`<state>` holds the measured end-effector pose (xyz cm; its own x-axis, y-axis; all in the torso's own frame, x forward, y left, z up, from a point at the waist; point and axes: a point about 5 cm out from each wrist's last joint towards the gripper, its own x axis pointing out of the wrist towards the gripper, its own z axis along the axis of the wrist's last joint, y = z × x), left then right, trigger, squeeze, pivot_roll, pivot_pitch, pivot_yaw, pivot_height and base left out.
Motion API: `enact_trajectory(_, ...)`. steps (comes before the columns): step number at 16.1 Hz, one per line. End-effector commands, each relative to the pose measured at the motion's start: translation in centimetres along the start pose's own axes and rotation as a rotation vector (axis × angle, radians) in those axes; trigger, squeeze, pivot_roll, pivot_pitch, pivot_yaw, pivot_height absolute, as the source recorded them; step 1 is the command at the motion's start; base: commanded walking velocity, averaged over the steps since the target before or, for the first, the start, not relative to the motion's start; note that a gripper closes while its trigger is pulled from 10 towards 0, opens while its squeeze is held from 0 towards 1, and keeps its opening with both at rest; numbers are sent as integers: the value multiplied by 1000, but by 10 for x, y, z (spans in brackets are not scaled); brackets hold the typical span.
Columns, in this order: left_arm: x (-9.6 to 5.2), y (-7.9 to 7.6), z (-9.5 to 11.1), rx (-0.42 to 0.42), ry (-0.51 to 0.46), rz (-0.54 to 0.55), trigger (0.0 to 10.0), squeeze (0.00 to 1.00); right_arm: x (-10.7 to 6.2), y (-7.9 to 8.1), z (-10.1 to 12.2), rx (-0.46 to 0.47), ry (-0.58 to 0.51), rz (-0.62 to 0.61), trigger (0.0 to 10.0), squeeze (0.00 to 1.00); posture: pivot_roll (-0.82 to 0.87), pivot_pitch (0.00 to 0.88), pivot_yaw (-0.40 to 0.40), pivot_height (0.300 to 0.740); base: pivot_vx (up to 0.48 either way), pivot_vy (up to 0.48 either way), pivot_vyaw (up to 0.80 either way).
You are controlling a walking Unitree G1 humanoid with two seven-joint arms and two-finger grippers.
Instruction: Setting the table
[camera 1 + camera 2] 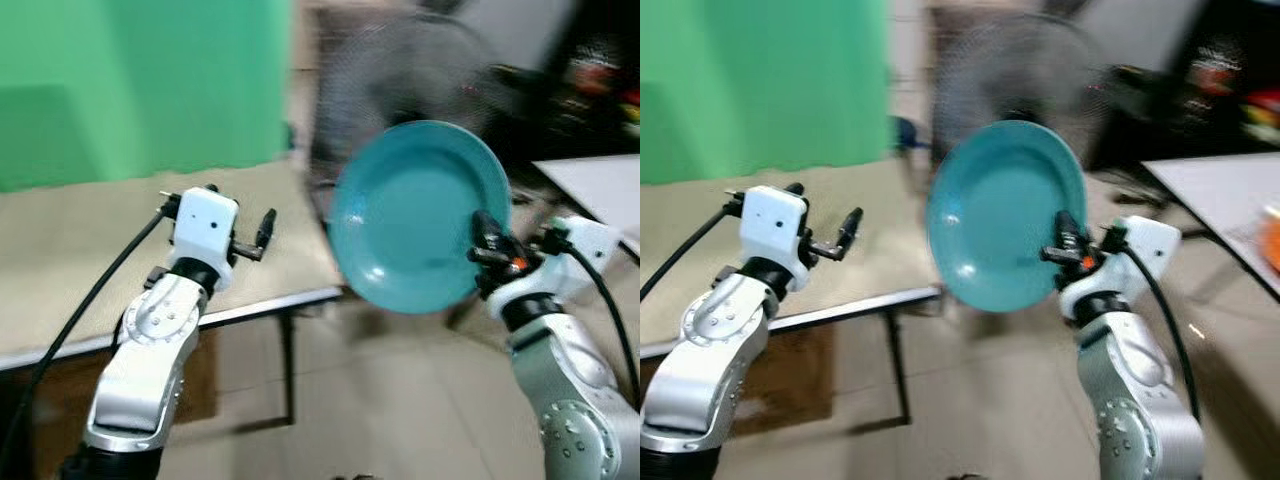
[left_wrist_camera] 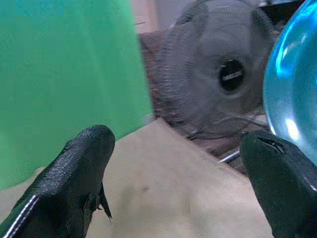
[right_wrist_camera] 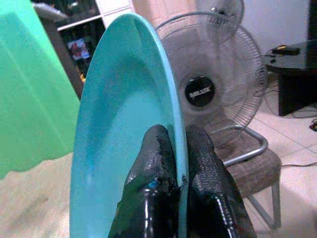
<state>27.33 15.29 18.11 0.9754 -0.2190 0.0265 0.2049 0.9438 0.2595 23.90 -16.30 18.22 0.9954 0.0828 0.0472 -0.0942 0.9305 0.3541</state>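
Pinching the teal plate [image 1: 415,215] by its rim, your right gripper [image 3: 174,163] held it near-upright — rigid, glossy, likely slippery and breakable; left gripper [image 2: 173,183] spread wide, empty.

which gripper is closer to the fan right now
Right. The right gripper, pinching the plate rim, is just before the fan; the left gripper, open, hovers over the table, farther off.
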Motion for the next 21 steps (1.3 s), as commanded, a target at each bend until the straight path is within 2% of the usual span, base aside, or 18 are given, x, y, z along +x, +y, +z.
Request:
enact_trajectory(1,1,0,3,7,-15,0,10000,27,0,4,11,9,-44,25,10000,0,59,0,-64,740,0,0,-800)
enact_trajectory(3,0,0,2,8,-13,4,10000,24,1,4,10,28,-39,30,10000,0,62,0,-70,740,0,0,-800)
enact_trajectory(7,-1,-1,1,-12,-13,8,10000,0,4,3,10,-36,-34,29,10000,0,62,0,-77,740,0,0,-800)
enact_trajectory(13,-3,-4,-5,-38,6,11,10000,0,2,-6,3,-98,-2,-52,10000,0,56,0,-73,740,0,0,-800)
enact_trajectory(21,-4,-7,-3,-66,-10,-28,10000,8,-3,-17,-2,-63,17,-128,10000,0,58,0,-70,740,0,0,-800)
